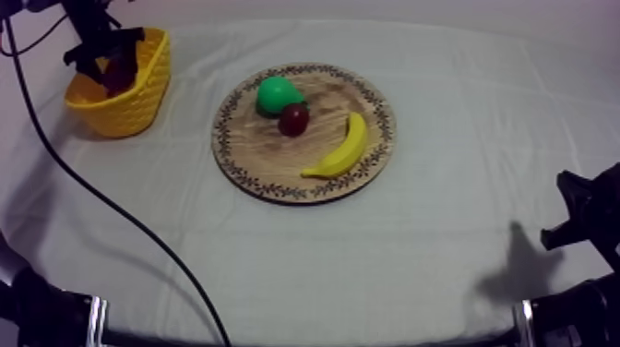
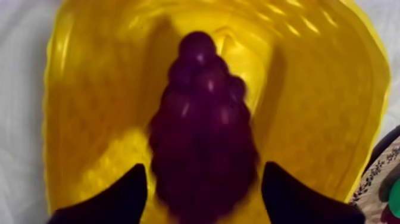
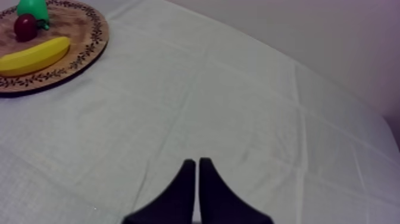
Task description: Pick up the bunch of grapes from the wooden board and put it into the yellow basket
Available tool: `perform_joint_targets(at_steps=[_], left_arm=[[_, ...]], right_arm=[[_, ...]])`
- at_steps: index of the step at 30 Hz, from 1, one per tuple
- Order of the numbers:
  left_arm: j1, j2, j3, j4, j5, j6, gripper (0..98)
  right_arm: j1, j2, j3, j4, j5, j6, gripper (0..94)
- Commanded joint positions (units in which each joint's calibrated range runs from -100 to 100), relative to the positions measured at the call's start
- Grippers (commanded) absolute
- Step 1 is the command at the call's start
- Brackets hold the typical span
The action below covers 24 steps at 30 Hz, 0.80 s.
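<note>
1. Spotted the left gripper right up close, fingers spread around the fat end of the grapes from both sides.
2. Found the grapes pointing tip-down inside the basket, with yellow walls all round them. So, off the board and in the basket, and let go.
3. From above, saw that same gripper over the basket at the far left of the cloth, well apart from the board.
4. Counted three fruits on the board: a pear, a small red fruit touching it, and a banana near the right rim, apart from those two.
5. Caught the right gripper low at the right side over bare cloth, fingers pressed together in a narrow wedge, gripping nothing.
</note>
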Motion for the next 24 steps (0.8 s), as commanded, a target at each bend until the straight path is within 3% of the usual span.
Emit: perform_joint_targets(at_steps=[1,7,15,20,24], left_arm=[[-0.25,-0.22,0.15,0.18,-0.21,-0.08,84.8],[-1.14,-4.1,3.65,0.94,-2.2,-0.22,93.9],[-0.99,-17.71,14.22,1.97,-7.29,-0.07,93.4],[-0.62,-27.97,23.72,2.51,-11.64,0.5,85.4],[-0.27,-36.19,32.16,2.76,-15.6,0.63,73.3]], right_arm=[[-0.01,0.0,0.0,-0.01,-0.01,0.0,0.3],[-0.01,0.0,0.0,-0.01,-0.01,0.0,0.3],[-0.01,0.0,0.0,-0.01,-0.01,0.0,0.3],[-0.01,0.0,0.0,-0.01,-0.01,0.0,0.3],[-0.01,0.0,0.0,-0.01,-0.01,0.0,0.3]])
